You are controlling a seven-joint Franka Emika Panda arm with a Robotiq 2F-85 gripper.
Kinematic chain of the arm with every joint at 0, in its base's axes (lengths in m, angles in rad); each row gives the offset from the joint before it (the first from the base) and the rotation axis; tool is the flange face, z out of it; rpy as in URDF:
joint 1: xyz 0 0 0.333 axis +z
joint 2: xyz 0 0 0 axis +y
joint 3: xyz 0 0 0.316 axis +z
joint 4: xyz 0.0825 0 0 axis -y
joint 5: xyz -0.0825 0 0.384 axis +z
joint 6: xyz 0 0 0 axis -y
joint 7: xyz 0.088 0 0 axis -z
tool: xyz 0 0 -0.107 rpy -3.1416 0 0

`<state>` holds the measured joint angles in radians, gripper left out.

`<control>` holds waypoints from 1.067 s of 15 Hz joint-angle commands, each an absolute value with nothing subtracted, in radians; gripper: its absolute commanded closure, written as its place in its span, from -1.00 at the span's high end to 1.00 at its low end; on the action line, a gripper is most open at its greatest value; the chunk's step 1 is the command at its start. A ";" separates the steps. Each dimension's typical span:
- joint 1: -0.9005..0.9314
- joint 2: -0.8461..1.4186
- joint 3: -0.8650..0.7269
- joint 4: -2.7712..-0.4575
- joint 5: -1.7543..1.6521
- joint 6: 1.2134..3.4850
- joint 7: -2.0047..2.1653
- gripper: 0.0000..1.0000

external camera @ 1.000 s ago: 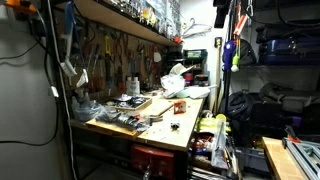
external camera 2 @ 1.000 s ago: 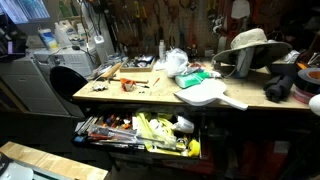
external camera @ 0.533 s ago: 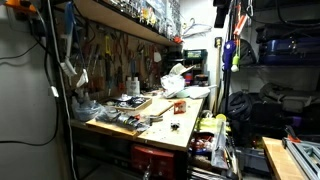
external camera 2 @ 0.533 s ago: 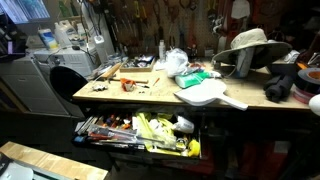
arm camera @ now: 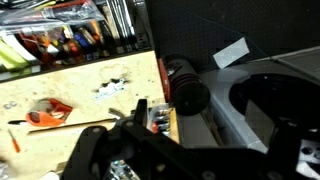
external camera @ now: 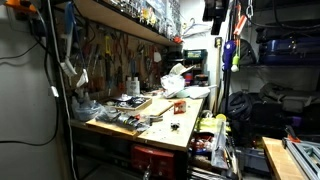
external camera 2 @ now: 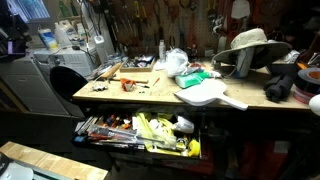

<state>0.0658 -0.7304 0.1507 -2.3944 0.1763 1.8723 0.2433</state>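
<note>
Worktop (external camera 2: pixel 255 97): wooden, cluttered with loose hardware.
Drawer (external camera 2: pixel 135 148): pulled open under the near edge, packed with hand tools.
Tool (arm camera: pixel 150 116): hangs above the worktop; its jaws are apart.
Orange piece (arm camera: pixel 48 110): flat on the worktop beside a thin rod (arm camera: pixel 70 124). It looks light and stiff; take it across its narrow middle.
</note>
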 commanded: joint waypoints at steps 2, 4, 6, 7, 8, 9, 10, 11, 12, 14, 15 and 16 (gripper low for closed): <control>-0.076 -0.656 0.142 -2.436 0.055 1.969 0.345 1.00; -0.130 -0.614 0.142 -2.461 0.004 2.041 0.408 1.00; -0.179 -0.564 0.155 -2.481 -0.055 2.130 0.492 1.00; -0.202 -0.535 0.164 -2.487 -0.086 2.178 0.540 1.00; -0.224 -0.509 0.174 -2.492 -0.121 2.220 0.596 1.00; -0.246 -0.480 0.185 -2.498 -0.162 2.273 0.653 1.00; -0.268 -0.453 0.192 -2.504 -0.205 2.325 0.713 1.00; -0.286 -0.425 0.200 -2.504 -0.242 2.348 0.785 1.00; -0.307 -0.395 0.210 -2.507 -0.296 2.382 0.860 1.00; -0.330 -0.335 0.218 -2.491 -0.381 2.366 1.010 1.00; -0.337 -0.304 0.215 -2.485 -0.427 2.356 1.084 1.00; -0.337 -0.274 0.212 -2.473 -0.470 2.332 1.155 1.00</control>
<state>-0.3108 -0.3565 0.1984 -2.4958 -0.3555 2.3511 0.9627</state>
